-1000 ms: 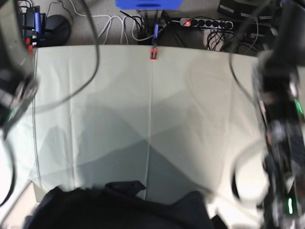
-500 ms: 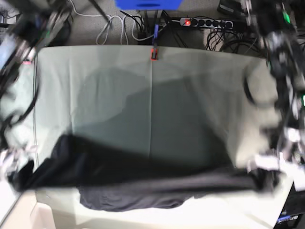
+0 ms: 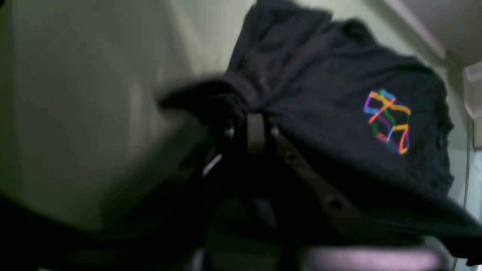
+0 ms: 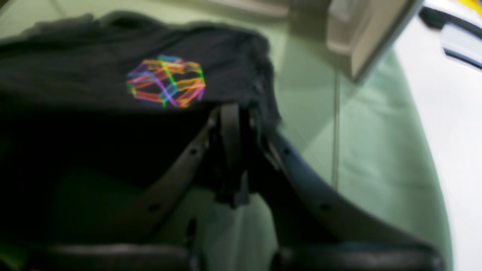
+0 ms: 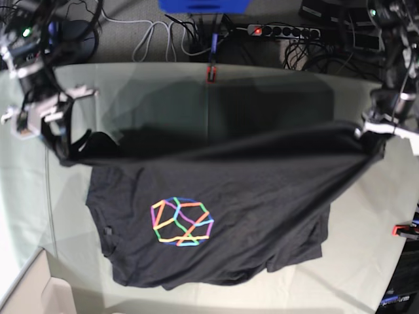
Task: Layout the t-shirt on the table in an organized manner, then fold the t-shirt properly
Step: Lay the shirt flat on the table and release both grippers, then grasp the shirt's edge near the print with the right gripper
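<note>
Black cotton t-shirt (image 5: 249, 190) spread above pale grey-green cloth-covered table (image 5: 163, 85), print side up.
Upper edge stretched taut side to side, raised; lower body rumpled on the cloth, rainbow geometric line print (image 5: 181, 222) left of centre.

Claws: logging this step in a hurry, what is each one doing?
Left claw: shut on the t-shirt.
Right claw: shut on the t-shirt.

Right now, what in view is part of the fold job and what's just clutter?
Job:
- t-shirt, print facing up, stretched between both arms
- table
- left gripper, jaws shut on a shirt edge
- right gripper, likewise

Clutter:
- power strip and cables on the floor
- red clamp
</note>
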{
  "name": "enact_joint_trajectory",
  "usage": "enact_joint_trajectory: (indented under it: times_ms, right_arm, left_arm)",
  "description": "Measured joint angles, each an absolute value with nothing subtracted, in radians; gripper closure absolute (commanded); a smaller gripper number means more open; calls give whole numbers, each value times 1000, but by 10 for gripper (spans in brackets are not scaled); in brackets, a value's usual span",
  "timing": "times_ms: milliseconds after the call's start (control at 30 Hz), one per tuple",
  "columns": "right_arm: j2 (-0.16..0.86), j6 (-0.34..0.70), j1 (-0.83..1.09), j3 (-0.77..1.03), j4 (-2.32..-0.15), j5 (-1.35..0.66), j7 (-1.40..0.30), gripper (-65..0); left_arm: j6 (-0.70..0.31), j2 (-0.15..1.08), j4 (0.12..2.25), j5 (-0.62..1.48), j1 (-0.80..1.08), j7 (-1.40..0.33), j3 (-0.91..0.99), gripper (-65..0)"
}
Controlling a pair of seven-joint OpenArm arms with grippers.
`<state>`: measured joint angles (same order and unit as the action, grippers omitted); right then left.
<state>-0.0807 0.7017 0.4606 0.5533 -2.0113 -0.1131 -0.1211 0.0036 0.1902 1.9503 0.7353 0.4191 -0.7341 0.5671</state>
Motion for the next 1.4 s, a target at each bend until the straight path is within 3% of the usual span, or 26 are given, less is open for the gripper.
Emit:
enact_joint_trajectory:
  times_ms: [300, 500, 667, 800, 1000, 1200, 1400]
  right_arm:
    - [-138, 704, 643, 557, -2011, -126, 179, 0]
    - [-145, 706, 679, 641, -2014, -347, 283, 0]
    - [-144, 707, 677, 714, -2019, -442, 362, 0]
    - [-136, 702, 677, 754, -2022, -515, 512, 0]
    - [-139, 703, 679, 742, -2022, -506, 587, 0]
    - [-140, 702, 680, 709, -2022, -506, 575, 0]
    - [-145, 703, 681, 583, -2016, -494, 337, 0]
  left_arm:
    - [3, 185, 1979, 739, 507, -738, 677, -1]
    - [-4, 187, 2005, 755, 497, -741, 754, -1]
    - [-30, 203, 2013, 976, 421, -762, 868, -1]
    - [-4, 286, 2009, 1132, 397, -731, 1010, -1]
    - [-22, 403, 2011, 1318, 375, -732, 1081, -1]
    - [-22, 416, 2011, 1349, 382, -730, 1083, -1]
    - [-22, 382, 2003, 1352, 382, -736, 1083, -1]
